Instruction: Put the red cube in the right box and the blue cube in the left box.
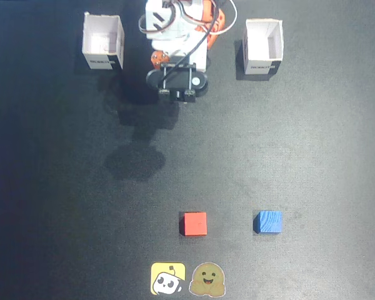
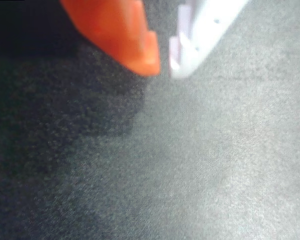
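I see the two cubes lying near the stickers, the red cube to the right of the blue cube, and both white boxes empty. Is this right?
Not quite. In the fixed view the red cube lies to the left of the blue cube, not the right. The rest holds: both lie near the stickers, and both white boxes look empty.

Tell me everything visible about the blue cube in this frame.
The blue cube is a small solid block with a bright blue top and faintly streaked faces; the material cannot be told. It sits flat on the dark table, low and right of centre in the fixed view, slightly turned relative to the picture edges. It stands apart from the red cube on its left, which looks the same size. Nothing touches it but the table. The wrist view does not show it.
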Tool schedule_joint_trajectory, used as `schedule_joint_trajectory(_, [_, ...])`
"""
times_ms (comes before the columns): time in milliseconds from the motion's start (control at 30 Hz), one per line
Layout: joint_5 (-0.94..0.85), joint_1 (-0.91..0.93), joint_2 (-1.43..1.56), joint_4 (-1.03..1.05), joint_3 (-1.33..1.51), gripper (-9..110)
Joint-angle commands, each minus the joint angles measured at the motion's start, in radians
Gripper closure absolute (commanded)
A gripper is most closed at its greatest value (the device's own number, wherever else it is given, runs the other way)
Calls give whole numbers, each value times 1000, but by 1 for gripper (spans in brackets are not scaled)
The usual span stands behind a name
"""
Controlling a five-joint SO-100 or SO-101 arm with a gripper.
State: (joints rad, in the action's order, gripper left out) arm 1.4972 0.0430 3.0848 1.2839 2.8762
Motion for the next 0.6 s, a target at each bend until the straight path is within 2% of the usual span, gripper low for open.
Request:
schedule_joint_trajectory(0, [0, -5, 8, -18, -3, 101])
schedule_joint_trajectory(567, [0, 5, 8, -18, -3, 101])
